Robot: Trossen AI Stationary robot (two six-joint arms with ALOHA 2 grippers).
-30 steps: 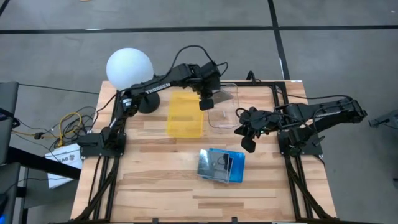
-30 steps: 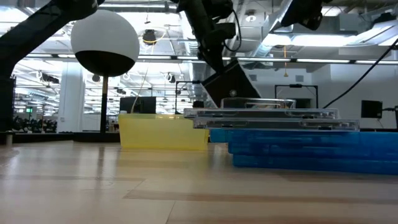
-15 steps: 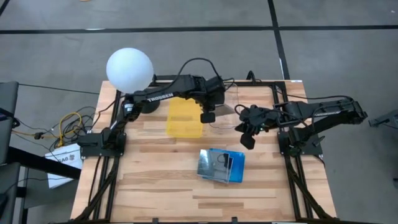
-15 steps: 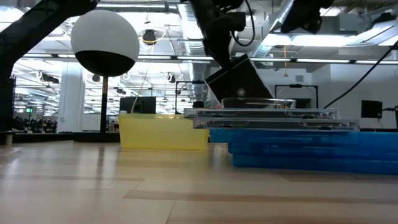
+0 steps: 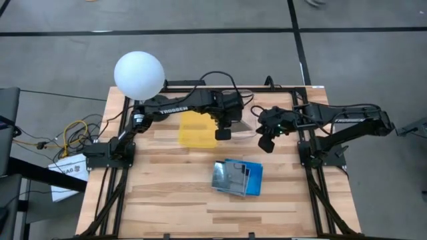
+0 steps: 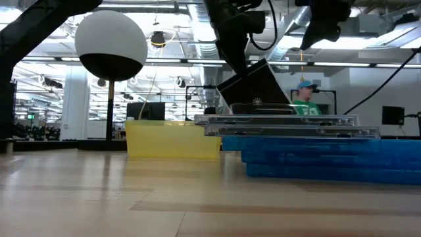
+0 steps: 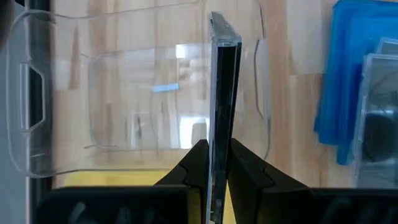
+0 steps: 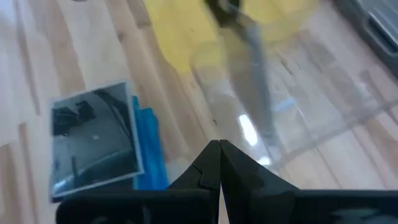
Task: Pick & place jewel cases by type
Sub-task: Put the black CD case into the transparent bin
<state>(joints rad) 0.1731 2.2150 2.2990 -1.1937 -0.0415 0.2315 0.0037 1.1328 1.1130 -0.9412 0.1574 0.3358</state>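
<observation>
My left gripper (image 5: pixel 225 128) is shut on one jewel case (image 6: pixel 256 89), a thin dark-backed clear case seen edge-on in the left wrist view. It hangs over the clear container (image 7: pixel 124 112). The stack of jewel cases (image 5: pixel 237 177), clear/grey ones on top of blue ones, lies flat on the table nearer the near edge; the stack (image 6: pixel 299 141) fills the right of the low view. My right gripper (image 5: pixel 267 139) is shut and touches nothing; it hovers to the right of the container. The yellow tray (image 5: pixel 195 127) lies left of the container. My left gripper pinches the jewel case between its two fingers (image 7: pixel 198 165), one on each flat face, at the edge (image 7: pixel 217 158) nearest the wrist. The fingers come from above, slanting. The case is lifted clear and tilted, its free end (image 6: pixel 270 99) hanging lower, above the container.
A white globe lamp (image 5: pixel 139 73) stands at the table's far left corner. A person (image 6: pixel 306 99) stands in the room behind the table. Bare wood (image 5: pixel 153 187) lies left of the stack and along the near edge.
My left gripper has moved toward the table's near edge and a little right, carrying the jewel case from over the container's far end to over its middle. The case has stayed tilted in the hold. My right gripper has drawn slightly toward the far edge.
</observation>
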